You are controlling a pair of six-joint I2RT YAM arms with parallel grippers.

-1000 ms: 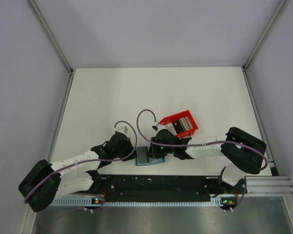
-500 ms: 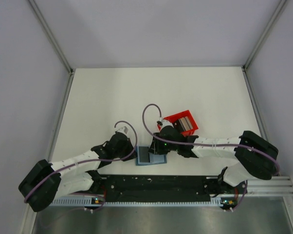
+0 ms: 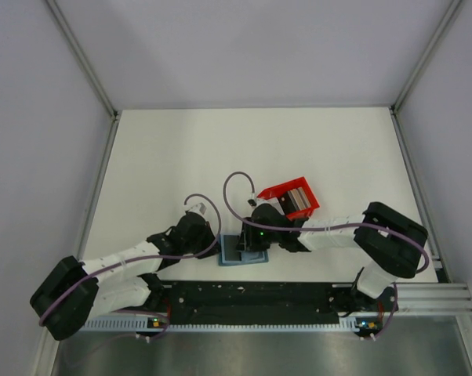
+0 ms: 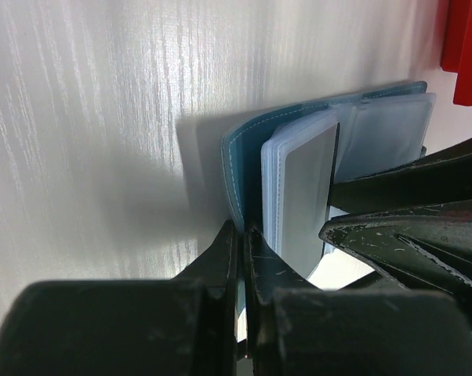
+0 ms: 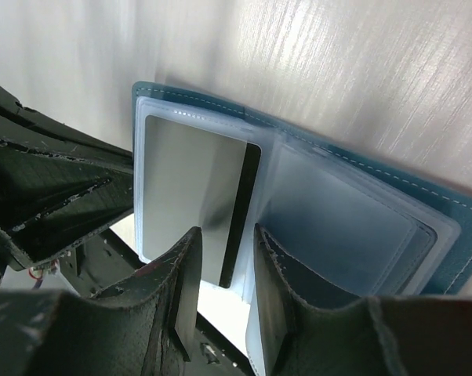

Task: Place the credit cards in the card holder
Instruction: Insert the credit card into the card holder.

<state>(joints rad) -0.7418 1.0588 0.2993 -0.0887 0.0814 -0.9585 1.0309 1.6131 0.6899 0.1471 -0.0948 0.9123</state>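
Card holder (image 4: 237,160) stays pinched by the left claw (image 4: 241,229); right claw (image 5: 224,236) has parted above the sleeved credit card (image 5: 187,192).

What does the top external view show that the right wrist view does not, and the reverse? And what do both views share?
Only the top external view shows the red tray with grey cards in it, and the whole left arm and right arm. Only the right wrist view shows the inside of the card holder up close: clear sleeves, a grey credit card with a dark stripe in one sleeve, and the right gripper above it, jaws apart. Both show the teal card holder on the white table.
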